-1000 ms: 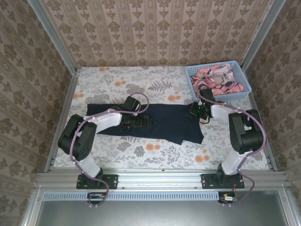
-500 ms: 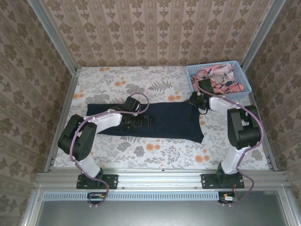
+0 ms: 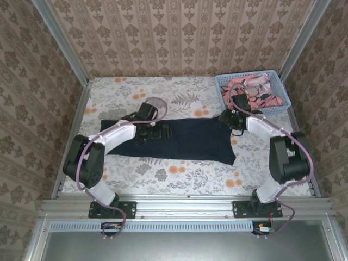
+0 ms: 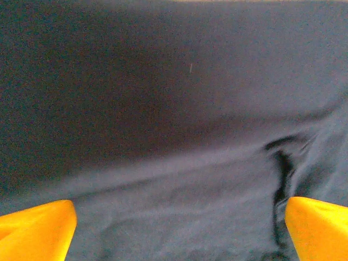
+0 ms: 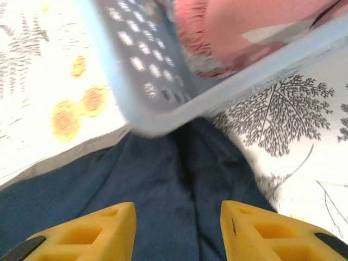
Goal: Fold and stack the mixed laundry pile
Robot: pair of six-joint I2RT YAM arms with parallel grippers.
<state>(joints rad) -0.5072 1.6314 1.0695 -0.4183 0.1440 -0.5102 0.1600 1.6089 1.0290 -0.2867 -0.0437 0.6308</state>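
The dark navy T-shirt (image 3: 190,140) lies spread flat across the middle of the table. My left gripper (image 3: 154,131) hovers over its left half, jaws wide open, with only dark cloth (image 4: 174,109) below the yellow fingertips (image 4: 38,228). My right gripper (image 3: 230,120) sits at the shirt's far right corner, open, with the cloth (image 5: 163,179) lying loose between its yellow fingers (image 5: 92,234). The pink patterned garment (image 3: 254,92) is heaped in the basket, and it shows above the basket wall (image 5: 244,27) in the right wrist view.
The light blue lattice basket (image 3: 219,87) stands at the far right corner, its near corner (image 5: 157,76) just ahead of the right gripper. A floral cloth (image 3: 179,176) covers the table. Metal frame rails (image 3: 70,136) border the sides.
My right gripper carried the shirt's right edge away from me toward the basket, flattening the fold, then opened. My left gripper shifted slightly farther back over the shirt.
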